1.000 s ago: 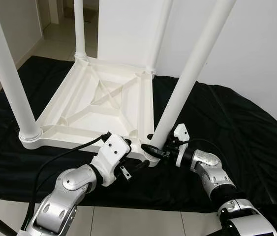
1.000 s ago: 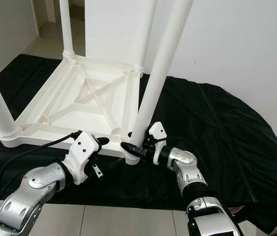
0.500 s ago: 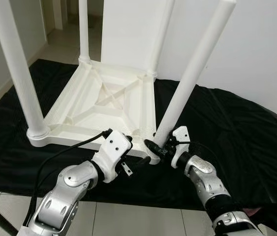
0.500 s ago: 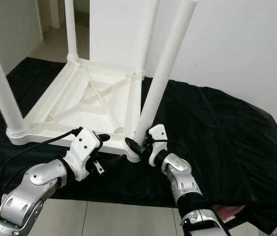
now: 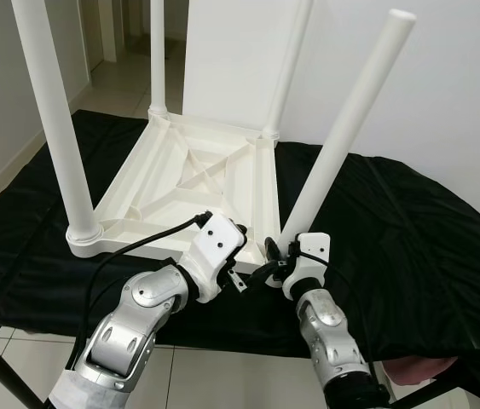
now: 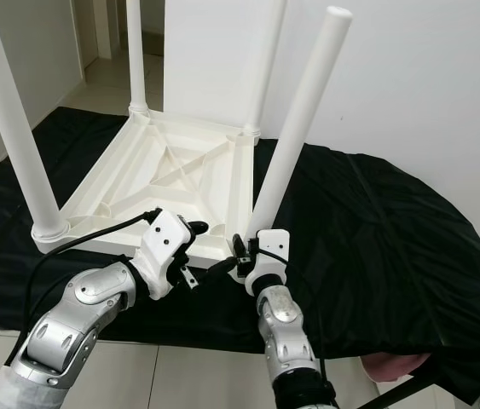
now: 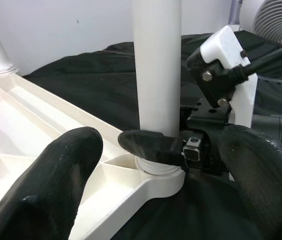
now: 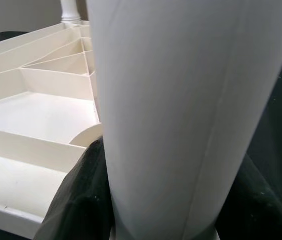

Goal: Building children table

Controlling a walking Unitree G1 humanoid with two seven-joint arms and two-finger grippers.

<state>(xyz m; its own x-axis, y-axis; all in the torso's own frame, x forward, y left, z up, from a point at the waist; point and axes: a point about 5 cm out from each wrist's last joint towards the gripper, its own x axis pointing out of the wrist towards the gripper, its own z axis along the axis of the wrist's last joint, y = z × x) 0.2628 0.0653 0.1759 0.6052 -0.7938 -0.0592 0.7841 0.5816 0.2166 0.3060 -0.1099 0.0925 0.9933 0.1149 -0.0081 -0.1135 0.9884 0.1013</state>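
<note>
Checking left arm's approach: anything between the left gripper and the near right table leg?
Partly. The right gripper already clasps the leg at its base socket, in the left gripper's path.

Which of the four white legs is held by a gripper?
The near right leg, the one the right gripper clasps at its base. It stands upright, like the other three.

Smooth white plastic on wrinkled black cloth

A ribbed white plastic table (image 5: 190,183) is being shown on matt black cloth (image 5: 410,230).
</note>
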